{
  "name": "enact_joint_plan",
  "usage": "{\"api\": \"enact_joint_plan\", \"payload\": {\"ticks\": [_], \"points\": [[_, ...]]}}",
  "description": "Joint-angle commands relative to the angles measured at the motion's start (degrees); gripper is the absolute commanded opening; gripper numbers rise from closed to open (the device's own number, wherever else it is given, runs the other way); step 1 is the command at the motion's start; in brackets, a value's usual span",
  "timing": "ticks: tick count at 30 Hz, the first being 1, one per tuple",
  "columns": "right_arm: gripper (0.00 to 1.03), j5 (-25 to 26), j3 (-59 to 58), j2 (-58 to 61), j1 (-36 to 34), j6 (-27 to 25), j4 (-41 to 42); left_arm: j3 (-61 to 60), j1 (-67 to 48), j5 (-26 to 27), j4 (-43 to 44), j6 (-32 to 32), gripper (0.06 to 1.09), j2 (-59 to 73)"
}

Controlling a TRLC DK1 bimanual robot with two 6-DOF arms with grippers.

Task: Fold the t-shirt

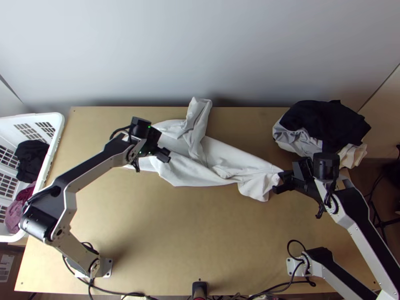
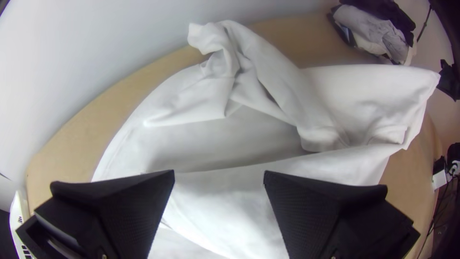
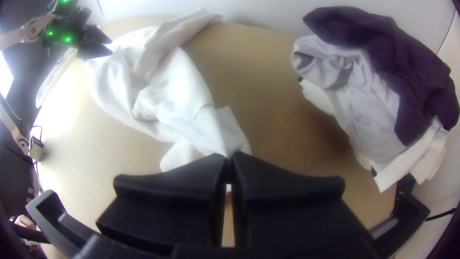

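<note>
**White t-shirt (image 1: 187,175) Is Pinched at One End by the Right Gripper (image 1: 280,182)**

We see the t-shirt lying across the far half of the wooden table (image 1: 190,235), loose and wrinkled, not flat. Its cloth becomes narrow toward the right gripper, whose fingers are pressed together on a bunched part of it. One long strip of the cloth points to the table's far edge. At the other end we find the left gripper (image 1: 150,159) above the t-shirt, with its two fingers spread wide; we cannot tell if they touch the fabric. Beside the right gripper we notice a pile of clothes (image 1: 325,125), and along the left side a white basket (image 1: 58,125).
</note>
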Motion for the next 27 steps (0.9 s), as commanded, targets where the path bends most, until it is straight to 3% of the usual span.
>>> {"api": "enact_joint_plan", "payload": {"ticks": [1,10,17,27], "points": [[0.03,0.0,-0.9,-0.2,-0.3,0.0,-0.2,3.7,-1.6,0.3,-2.4,-1.2,1.04,1.0],[0.03,0.0,-2.1,-0.9,-0.5,0.1,0.8,-5.4,0.5,3.8,-16.4,3.5,1.04,-15.4],[0.03,0.0,-2.3,-1.0,-0.7,0.6,0.9,-16.3,1.0,3.8,-17.7,7.1,1.03,-21.8],[0.03,0.0,-1.2,-1.5,-1.3,1.3,-0.3,-18.4,-3.3,3.8,-15.8,6.4,1.00,-17.3]]}}
